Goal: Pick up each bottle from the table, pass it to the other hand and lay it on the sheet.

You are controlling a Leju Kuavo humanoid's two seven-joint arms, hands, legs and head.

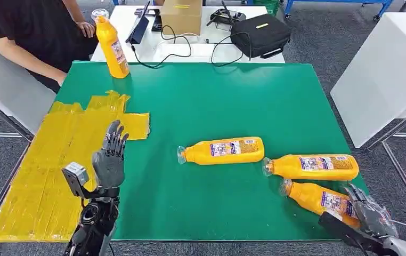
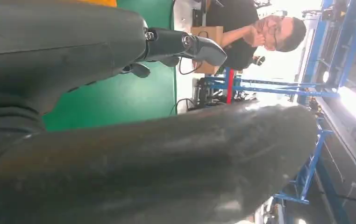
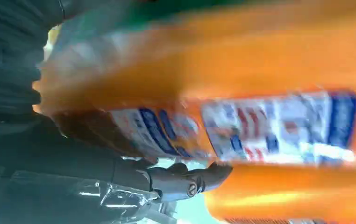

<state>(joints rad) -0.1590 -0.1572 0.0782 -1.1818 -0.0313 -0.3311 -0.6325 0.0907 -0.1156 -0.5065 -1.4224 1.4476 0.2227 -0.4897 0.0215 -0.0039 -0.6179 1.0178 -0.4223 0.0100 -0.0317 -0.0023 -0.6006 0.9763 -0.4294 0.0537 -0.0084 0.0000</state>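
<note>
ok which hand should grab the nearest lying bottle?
Right. The right hand is already at the nearest bottle, at the table's near right edge; the left hand hovers far off by the yellow sheet.

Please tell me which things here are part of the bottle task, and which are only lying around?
Job: three lying bottles, standing bottle, yellow sheet, right hand, left hand.

Lying about: cardboard box, black bag, cables.
</note>
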